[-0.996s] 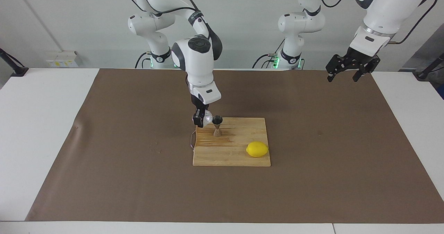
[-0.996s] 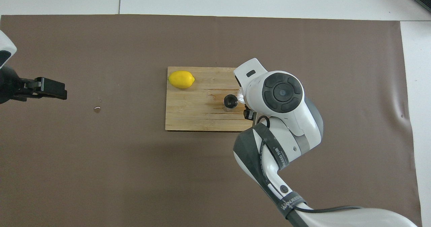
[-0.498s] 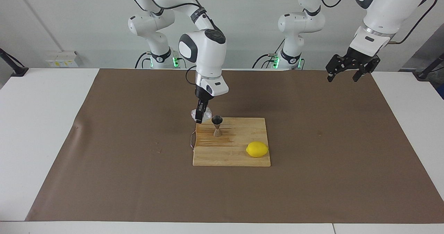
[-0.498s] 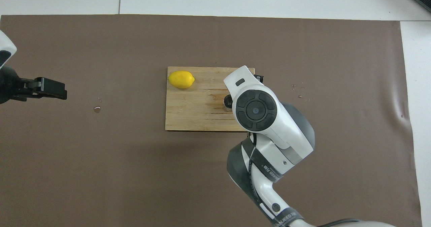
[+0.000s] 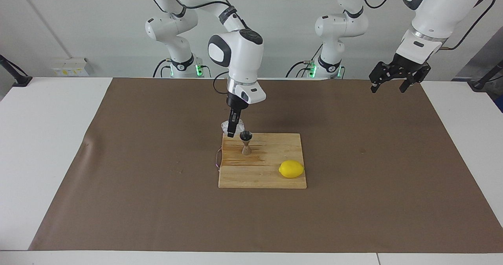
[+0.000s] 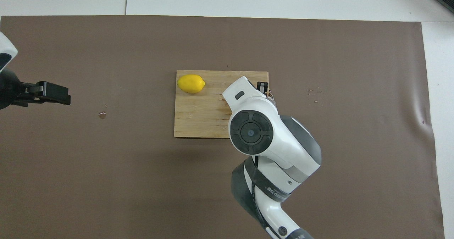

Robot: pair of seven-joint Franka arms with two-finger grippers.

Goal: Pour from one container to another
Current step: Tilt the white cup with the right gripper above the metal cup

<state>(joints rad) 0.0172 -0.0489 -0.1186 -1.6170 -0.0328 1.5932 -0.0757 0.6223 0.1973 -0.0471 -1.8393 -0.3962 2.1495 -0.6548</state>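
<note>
Your right gripper (image 5: pixel 232 133) hangs over the cutting board's (image 5: pixel 271 178) handle end, its fingers pinching the clear cup (image 5: pixel 226 126). The cup sits in the air just beside the steel jigger (image 5: pixel 246 142), which stands upright on the board. A lemon (image 5: pixel 291 169) lies on the board's corner farther from the robots, toward the left arm's end of the desk. Your left gripper (image 5: pixel 387 85) waits well apart from the board, fingers spread

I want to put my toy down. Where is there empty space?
Bare brown mat surrounds the cutting board. The board's strip beside the lemon is free. Crowded: the board's corner where the right gripper holds the clear cup beside the jigger.
</note>
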